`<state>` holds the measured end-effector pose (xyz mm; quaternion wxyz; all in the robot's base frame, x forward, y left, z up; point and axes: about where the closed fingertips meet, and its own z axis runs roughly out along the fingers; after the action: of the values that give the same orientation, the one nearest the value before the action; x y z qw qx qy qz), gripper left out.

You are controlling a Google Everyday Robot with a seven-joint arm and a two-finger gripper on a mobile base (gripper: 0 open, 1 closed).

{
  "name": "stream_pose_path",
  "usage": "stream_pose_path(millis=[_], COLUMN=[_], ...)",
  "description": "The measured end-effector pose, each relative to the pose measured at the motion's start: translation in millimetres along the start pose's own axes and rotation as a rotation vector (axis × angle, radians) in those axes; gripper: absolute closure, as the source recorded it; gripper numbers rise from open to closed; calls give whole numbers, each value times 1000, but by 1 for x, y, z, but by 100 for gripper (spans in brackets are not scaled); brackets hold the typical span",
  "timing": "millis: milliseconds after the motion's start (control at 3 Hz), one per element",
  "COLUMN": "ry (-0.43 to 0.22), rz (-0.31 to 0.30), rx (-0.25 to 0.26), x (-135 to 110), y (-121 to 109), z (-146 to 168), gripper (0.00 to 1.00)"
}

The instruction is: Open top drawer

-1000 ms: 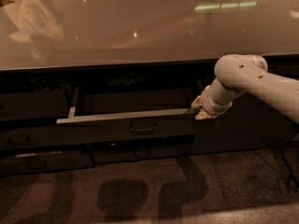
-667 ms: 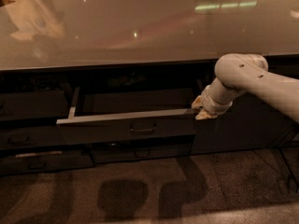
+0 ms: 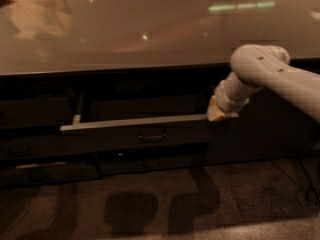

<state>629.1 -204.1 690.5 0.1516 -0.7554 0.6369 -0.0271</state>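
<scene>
gripper (image 3: 222, 115) at three o'clock, against the pale rim of the top drawer (image 3: 115, 138), at its right end; shut. sits pulled partway out at centre, beneath the countertop (image 3: 125, 34), loop handle (image 3: 151, 134) mid-front.

Countertop (image 3: 150, 29): pale, glossy, reflecting lights.
Lower drawers (image 3: 150, 163): dark, near the floor.
Floor (image 3: 250, 194): dark, shadowed.
Gripper (image 3: 220, 115): just below the countertop edge, right of centre.

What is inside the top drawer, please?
Of the top drawer, only a pale rim and left wall show; the inside is dark, contents unseen. The gripper is at its right corner.
</scene>
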Motion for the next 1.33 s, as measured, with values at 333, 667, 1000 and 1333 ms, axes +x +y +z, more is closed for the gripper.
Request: stream_pose_path(millis=[333, 667, 1000, 1333], ry=[0, 12, 40, 40], rz=[0, -13, -34, -34], rx=[0, 48, 99, 98], x=[-1, -10, -20, -20], y=[-1, -10, -16, -16], z=[-4, -35, -66, -66], gripper=[100, 100, 100, 100])
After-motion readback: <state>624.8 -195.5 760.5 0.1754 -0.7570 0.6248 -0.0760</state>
